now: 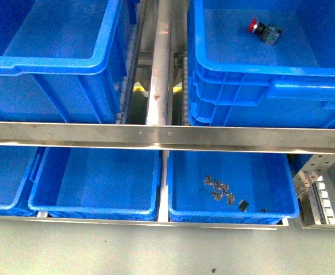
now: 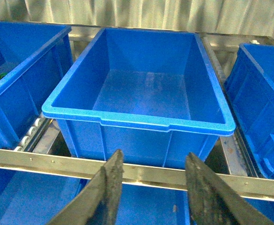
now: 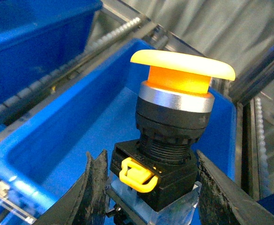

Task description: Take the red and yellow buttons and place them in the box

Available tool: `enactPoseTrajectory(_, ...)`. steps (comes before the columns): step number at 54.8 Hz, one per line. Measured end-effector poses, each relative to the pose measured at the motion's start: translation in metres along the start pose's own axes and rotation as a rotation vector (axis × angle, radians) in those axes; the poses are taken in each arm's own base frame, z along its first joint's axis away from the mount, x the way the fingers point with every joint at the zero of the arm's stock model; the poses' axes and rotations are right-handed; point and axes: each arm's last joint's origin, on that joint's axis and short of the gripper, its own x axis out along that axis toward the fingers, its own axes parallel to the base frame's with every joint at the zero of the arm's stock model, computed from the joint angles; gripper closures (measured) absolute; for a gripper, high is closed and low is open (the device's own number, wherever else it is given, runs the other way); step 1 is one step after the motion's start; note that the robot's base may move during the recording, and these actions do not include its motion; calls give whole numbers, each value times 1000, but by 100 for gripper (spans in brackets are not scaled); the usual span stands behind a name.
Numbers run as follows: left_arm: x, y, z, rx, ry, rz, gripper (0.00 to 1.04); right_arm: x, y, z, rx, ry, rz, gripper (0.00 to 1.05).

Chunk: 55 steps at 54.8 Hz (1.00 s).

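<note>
The right gripper (image 3: 148, 187) holds the yellow button (image 3: 174, 136) tight, above a blue bin. The red button (image 1: 253, 26) already lies in the box (image 1: 270, 86). Next: carry yellow there and let go. The left gripper (image 2: 153, 187) is wide and empty.

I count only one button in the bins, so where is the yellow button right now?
In the right wrist view, the yellow button stands upright between the right end effector's fingers, above a blue bin.
</note>
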Motion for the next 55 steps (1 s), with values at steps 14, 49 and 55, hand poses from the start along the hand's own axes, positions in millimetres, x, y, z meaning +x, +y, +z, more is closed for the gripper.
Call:
enactPoseTrajectory(14,0,0,0,2,0,0,6,139,-35,-27,68,221,-26,63)
enactPoseTrajectory(49,0,0,0,2,0,0,8,287,-34,-66,209,472,-80,63)
enactPoseTrajectory(55,0,0,0,2,0,0,8,294,-29,-77,196,510,-77,63)
